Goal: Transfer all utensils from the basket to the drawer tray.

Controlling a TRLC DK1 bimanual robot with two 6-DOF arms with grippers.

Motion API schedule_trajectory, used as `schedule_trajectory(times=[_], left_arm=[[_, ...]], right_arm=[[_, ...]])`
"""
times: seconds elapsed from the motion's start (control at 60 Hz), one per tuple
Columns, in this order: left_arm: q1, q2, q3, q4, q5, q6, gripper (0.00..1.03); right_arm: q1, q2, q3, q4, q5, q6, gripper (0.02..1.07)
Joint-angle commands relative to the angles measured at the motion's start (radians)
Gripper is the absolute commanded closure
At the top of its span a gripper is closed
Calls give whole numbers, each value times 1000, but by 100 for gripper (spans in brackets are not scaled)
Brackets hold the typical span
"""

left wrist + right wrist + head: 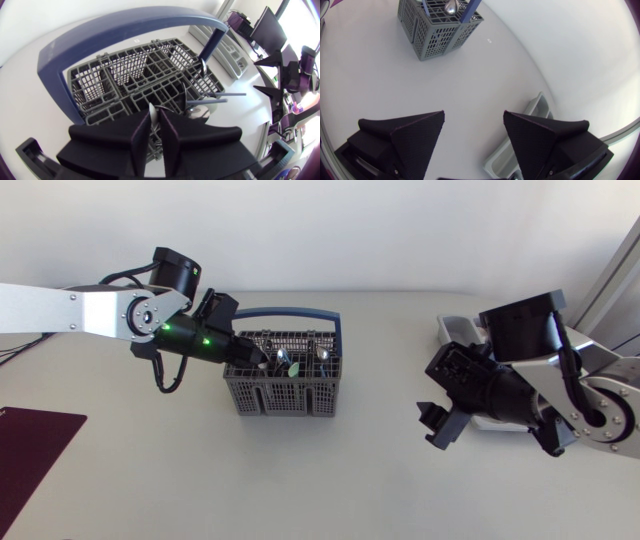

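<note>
The grey basket (285,385) with a blue hoop handle (290,312) stands mid-table and holds several utensils (300,360). My left gripper (255,358) reaches into its left side. In the left wrist view the left gripper (155,135) is shut on a pale, slim utensil (152,110) standing upright between the fingers. A spoon (200,112) and blue-handled pieces (220,95) lie just beyond it. The grey drawer tray (458,330) lies at the right, partly hidden by my right arm. My right gripper (437,425) hangs open and empty in front of the tray.
A dark red mat (30,450) lies at the front left corner. From the right wrist, the basket (437,25) is far ahead of the right gripper (474,135), and the tray's edge (532,112) lies close beside it. White tabletop lies between basket and tray.
</note>
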Motion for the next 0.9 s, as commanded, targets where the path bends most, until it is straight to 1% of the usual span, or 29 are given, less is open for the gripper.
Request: schedule_trajectory(times=[0.0,0.2,0.367,0.5,0.567,0.633,0.7,0.883], left_arm=[[26,-1,24,4,25,-30,100],[29,-52,9,3,44,-42,100],[36,-90,5,3,82,-70,100],[55,-118,5,-5,145,-107,100],[81,-135,10,-20,194,-125,100],[98,-158,19,-48,212,-126,100],[116,-193,19,-54,246,-148,100],[139,-317,16,-105,271,-148,100]], right_arm=[[13,15,-17,10,13,27,21],[27,12,-22,8,22,26,21],[42,7,-22,5,39,26,21],[55,0,-22,-1,50,26,21],[58,-5,-22,-4,56,26,21],[61,-8,-19,-10,58,26,21],[61,-13,-17,-12,59,26,21],[67,-40,-9,-15,58,35,21]])
